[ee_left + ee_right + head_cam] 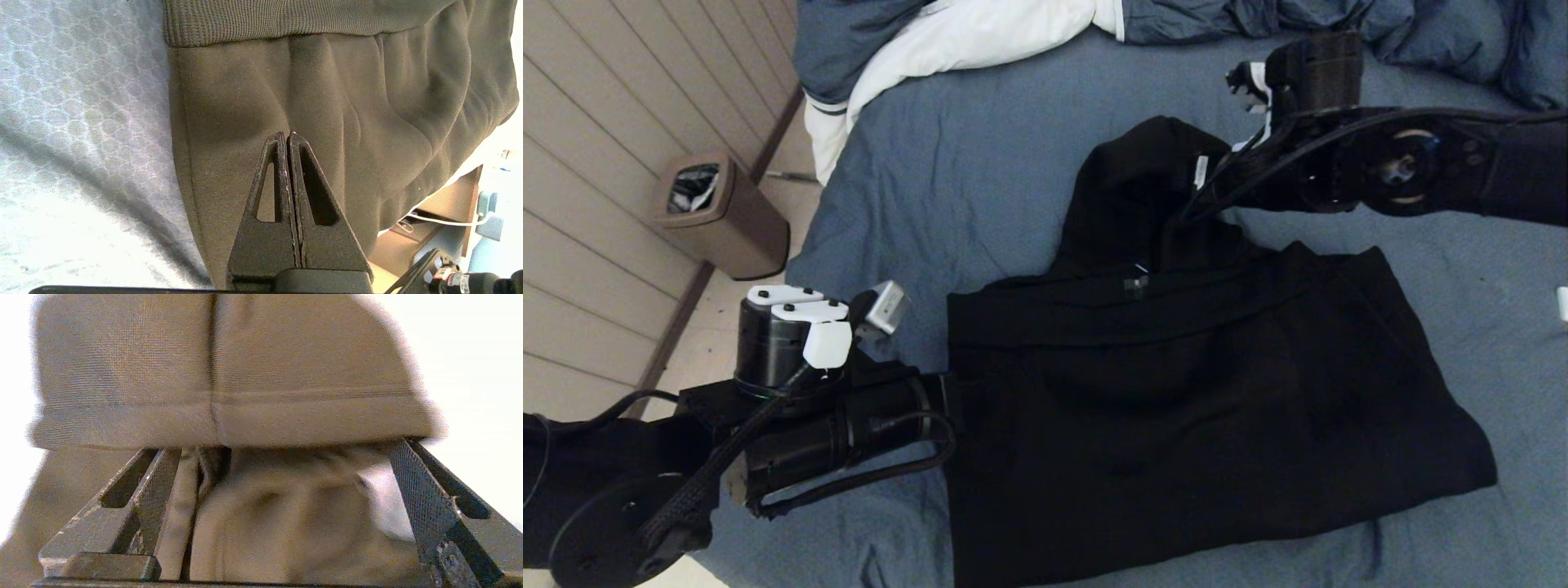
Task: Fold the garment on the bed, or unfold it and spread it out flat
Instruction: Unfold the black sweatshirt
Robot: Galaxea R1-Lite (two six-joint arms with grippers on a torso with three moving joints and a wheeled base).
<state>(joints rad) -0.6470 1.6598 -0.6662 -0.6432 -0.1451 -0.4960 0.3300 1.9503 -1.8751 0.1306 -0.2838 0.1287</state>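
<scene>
The black garment (1192,392) lies folded on the blue-grey bed (956,188), its hood (1135,196) pointing toward the far side. My left arm (849,433) rests at the garment's left edge. In the left wrist view the left gripper (286,136) is shut with nothing between its fingers, lying over plain fabric (229,106) just short of the ribbed hem (286,20). My right arm (1405,163) reaches in over the hood. The right gripper (284,447) is wide open, with a stitched edge of the hood (229,416) across its fingertips and fabric between its fingers (163,490).
A puffy blue-grey duvet with white lining (980,33) is bunched along the far side of the bed. A brown waste bin (715,216) stands on the floor past the bed's left edge. A small white object (1562,302) shows at the right border.
</scene>
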